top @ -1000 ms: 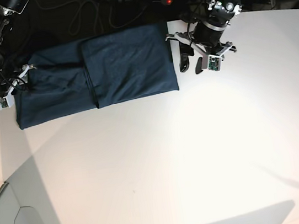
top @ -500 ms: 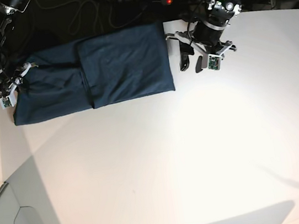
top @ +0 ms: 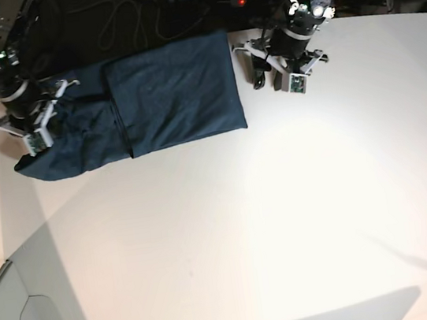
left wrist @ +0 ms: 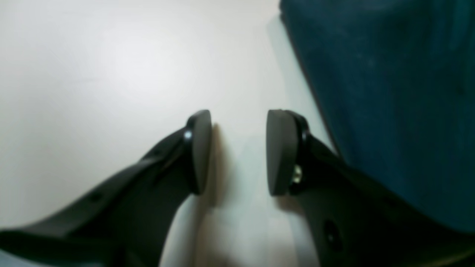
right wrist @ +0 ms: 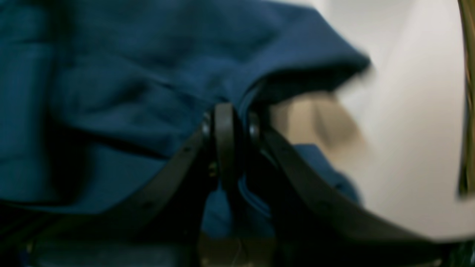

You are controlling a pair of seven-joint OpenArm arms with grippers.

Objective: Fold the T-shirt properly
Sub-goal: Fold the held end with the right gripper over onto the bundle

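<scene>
While the navy T-shirt (top: 165, 95) lies along the far edge of the white counter (top: 282, 198), partly folded with one panel doubled over its middle, the right hand (right wrist: 232, 137) has its fingers pressed together on a bunched edge of the cloth at the shirt's end nearest the counter's far left corner. That end is lifted, rumpled fabric hanging over the bare counter in the right wrist view. The left hand (left wrist: 237, 152) sits low over the bare counter just beside the shirt's other end, its two pads parted with nothing between them, the navy cloth lying close along one finger.
</scene>
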